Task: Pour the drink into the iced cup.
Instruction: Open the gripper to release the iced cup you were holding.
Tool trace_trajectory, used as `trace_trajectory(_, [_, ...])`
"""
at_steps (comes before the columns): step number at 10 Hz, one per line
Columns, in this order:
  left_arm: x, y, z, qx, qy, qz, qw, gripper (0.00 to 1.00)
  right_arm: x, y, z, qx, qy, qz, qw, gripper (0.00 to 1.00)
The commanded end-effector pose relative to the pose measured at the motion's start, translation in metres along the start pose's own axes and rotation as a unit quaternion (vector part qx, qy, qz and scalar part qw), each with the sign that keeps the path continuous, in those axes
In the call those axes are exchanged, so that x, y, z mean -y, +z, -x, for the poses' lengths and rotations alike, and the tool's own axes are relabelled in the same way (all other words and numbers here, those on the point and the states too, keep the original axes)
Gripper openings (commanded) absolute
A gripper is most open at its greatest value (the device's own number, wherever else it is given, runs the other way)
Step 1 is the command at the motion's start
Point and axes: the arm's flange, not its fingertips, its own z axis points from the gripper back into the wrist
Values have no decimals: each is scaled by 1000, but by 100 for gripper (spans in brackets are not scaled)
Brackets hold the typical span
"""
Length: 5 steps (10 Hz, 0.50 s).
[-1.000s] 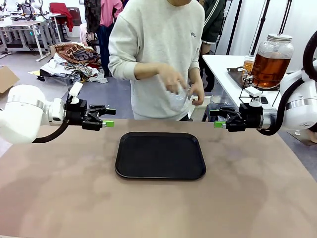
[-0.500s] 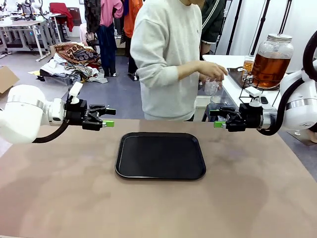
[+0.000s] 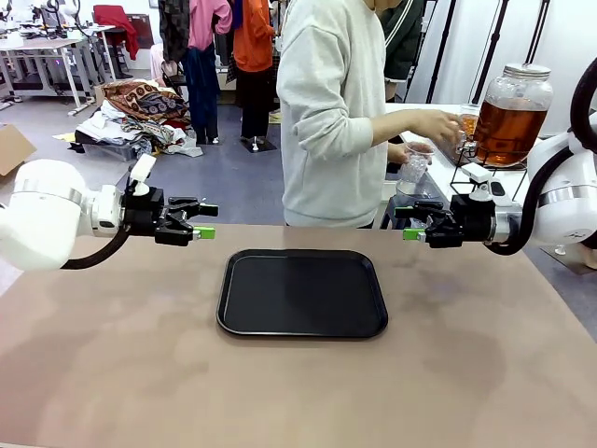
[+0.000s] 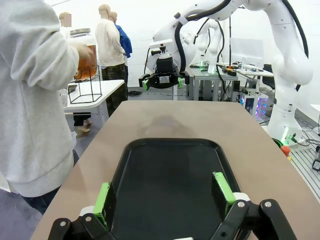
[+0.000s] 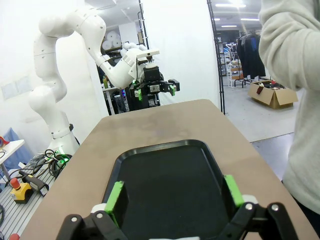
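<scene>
A brown tabletop [image 3: 112, 373] spreads across the front view, with a black rectangular tray [image 3: 303, 292] lying flat on it near the middle. Beyond it at the far right stands a white side tabletop [image 3: 410, 119] carrying a black wire stand [image 3: 466, 159] under a glass jar of the amber drink [image 3: 508, 126]

Person [image 3: 331, 112] turned further toward the side table, clear cup [image 3: 413, 166] carried closer to the drink [image 3: 508, 126]

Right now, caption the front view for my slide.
Both grippers, left and right, wait open over the table while the person holds a cup at the tea jar.
</scene>
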Motion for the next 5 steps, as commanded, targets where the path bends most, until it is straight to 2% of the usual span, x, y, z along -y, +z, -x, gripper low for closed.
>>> trace_trajectory(1, [-2,0,-2,-4,0,4,1000,100,1,-2,-3,-1,-1,-1,1000,100])
trace_trajectory(5, [-2,0,-2,-4,0,4,1000,100,1,-2,-3,-1,-1,-1,1000,100])
